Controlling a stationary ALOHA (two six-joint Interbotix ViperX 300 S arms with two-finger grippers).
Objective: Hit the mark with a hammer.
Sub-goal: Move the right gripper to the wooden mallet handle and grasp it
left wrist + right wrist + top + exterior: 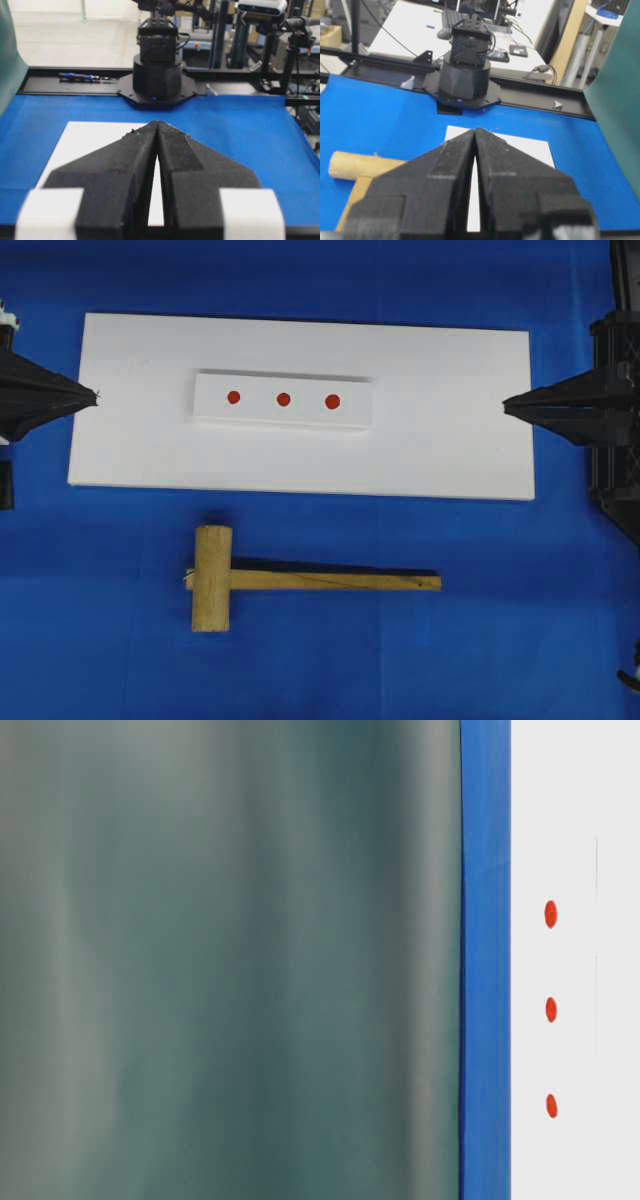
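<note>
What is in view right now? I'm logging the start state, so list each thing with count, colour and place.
mark: one, red, middle dot on the strip
other dots: two, red, either side of the mark
strip: one, white, on the board
board: one, white, on the cloth
hammer: one, light wood, below the board, handle pointing right
cloth: one, blue, under everything
left gripper: one, black, shut, at the board's left edge
right gripper: one, black, shut, at the board's right edge

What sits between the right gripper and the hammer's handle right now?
Nothing visible. The right gripper, shut, hangs at the white board's right edge; the hammer lies apart on bare blue cloth below the board, handle end toward that side. The route there shows only board, then cloth.
</note>
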